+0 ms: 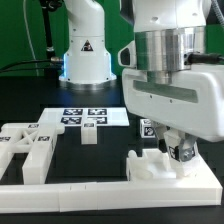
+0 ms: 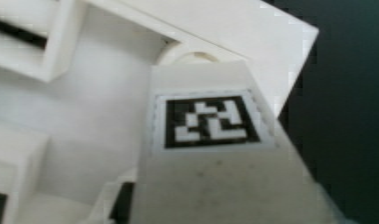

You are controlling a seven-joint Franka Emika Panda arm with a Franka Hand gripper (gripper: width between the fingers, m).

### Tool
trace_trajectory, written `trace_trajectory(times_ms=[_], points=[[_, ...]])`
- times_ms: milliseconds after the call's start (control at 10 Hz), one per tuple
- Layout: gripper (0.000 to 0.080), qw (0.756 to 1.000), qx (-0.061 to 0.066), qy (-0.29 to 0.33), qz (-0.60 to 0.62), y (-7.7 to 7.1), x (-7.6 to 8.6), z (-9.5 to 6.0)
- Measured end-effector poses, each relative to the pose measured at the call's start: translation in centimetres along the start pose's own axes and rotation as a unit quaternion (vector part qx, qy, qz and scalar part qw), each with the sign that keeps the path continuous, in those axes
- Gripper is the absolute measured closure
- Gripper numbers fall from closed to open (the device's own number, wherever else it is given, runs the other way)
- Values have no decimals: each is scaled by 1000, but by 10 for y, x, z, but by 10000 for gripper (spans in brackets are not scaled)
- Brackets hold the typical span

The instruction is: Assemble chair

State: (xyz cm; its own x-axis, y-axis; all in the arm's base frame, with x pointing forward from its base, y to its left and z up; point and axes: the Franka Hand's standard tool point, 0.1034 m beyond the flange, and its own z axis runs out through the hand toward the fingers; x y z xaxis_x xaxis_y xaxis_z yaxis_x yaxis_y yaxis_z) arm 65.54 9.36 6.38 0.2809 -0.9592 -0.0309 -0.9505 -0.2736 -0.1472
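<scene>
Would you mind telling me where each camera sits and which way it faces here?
Exterior view: off the arm, facing the robot's base; shows the arm and its gripper low over a tagged chair part.
Wrist view: on the wrist, close up on a white tagged piece; no fingers clearly visible.
Shared: probably that same tagged part, though I cannot confirm it.

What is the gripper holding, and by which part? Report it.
A white chair piece, by its upper end. The gripper sits low at a tagged white chair piece, and the exterior view shows its fingers closed on the piece's upper sides.
</scene>
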Motion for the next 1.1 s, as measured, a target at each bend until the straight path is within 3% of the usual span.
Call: trace_trajectory(times_ms=[100, 300, 400, 500, 600, 800, 1000, 1100], points=[[512, 997, 2, 5, 72, 4, 0, 0], [512, 997, 1, 7, 74, 5, 0, 0], [453, 999, -1, 7, 40, 4, -3, 0], [271, 1000, -2, 5, -2, 3, -12, 0], [186, 997, -1, 5, -81, 1, -16, 0], [157, 967, -16, 5, -254, -4, -26, -5], [151, 950, -15, 6, -311, -3, -23, -3], [150, 926, -17, 8, -378, -3, -21, -3]])
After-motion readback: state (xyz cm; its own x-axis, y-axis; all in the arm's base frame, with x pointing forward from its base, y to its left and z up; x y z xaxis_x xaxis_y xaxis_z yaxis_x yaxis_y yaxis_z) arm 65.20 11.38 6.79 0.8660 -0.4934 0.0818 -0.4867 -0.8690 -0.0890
